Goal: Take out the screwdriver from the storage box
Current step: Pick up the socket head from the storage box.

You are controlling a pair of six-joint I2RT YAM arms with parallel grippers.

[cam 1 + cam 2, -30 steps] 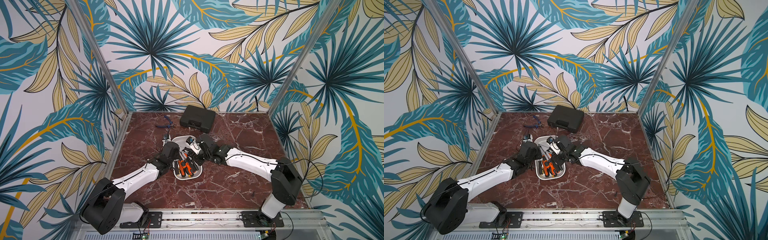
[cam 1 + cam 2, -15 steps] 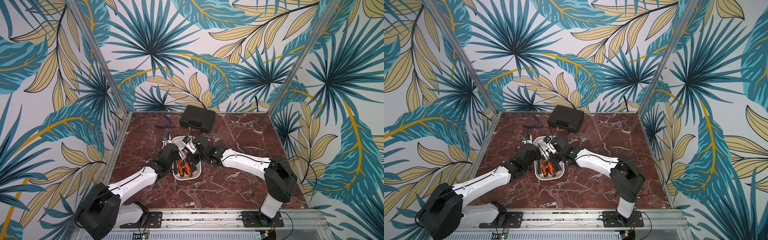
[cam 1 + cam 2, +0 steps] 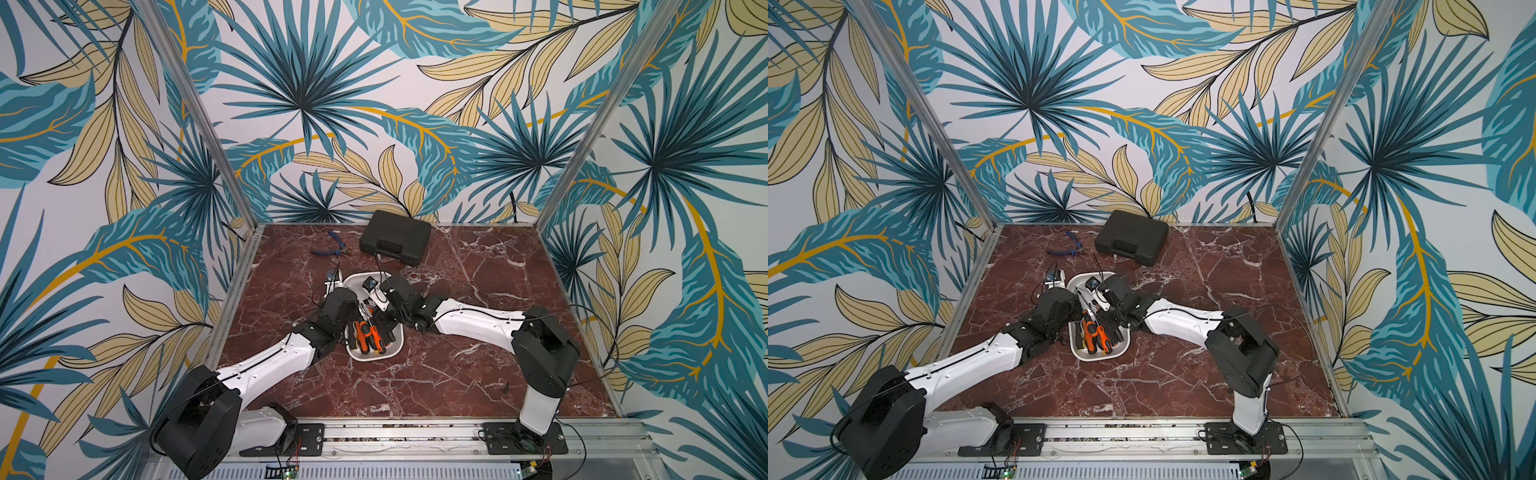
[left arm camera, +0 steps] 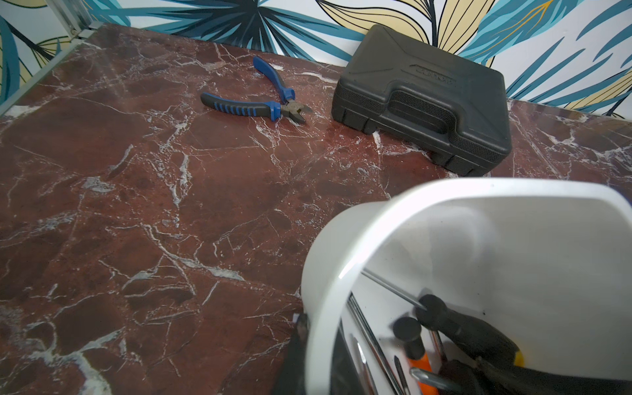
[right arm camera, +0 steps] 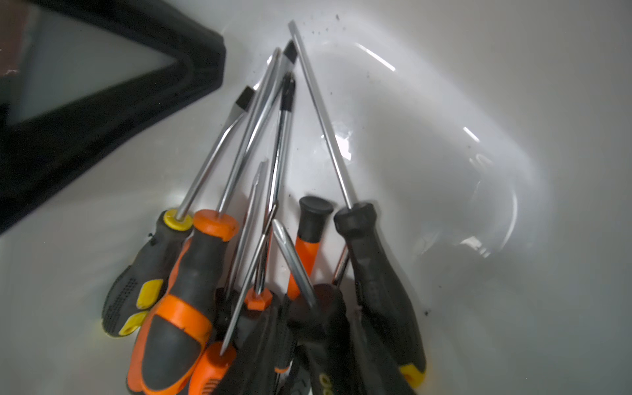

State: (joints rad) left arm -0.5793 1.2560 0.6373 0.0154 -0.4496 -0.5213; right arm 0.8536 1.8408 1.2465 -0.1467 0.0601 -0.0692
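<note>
Both claws meet at the storage box (image 3: 376, 357): left claw (image 3: 348, 309) clamped on its wall, right claw (image 3: 382, 326) over the screwdrivers (image 3: 368, 332), its opening impossible to tell.
Both top views: box mid-counter (image 3: 1183, 374), orange and black handles piled at its near end. Left wrist view: its rim runs between the fingers (image 4: 297, 342), pliers (image 4: 260, 106) and black case (image 4: 424, 99) beyond. Right wrist view: screwdrivers fanned on the box floor.

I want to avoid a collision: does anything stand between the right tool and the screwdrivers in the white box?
Nothing visible does. In the right wrist view the screwdrivers lie uncovered in the box. They only cross each other, so some shafts lie over neighbouring handles.
</note>
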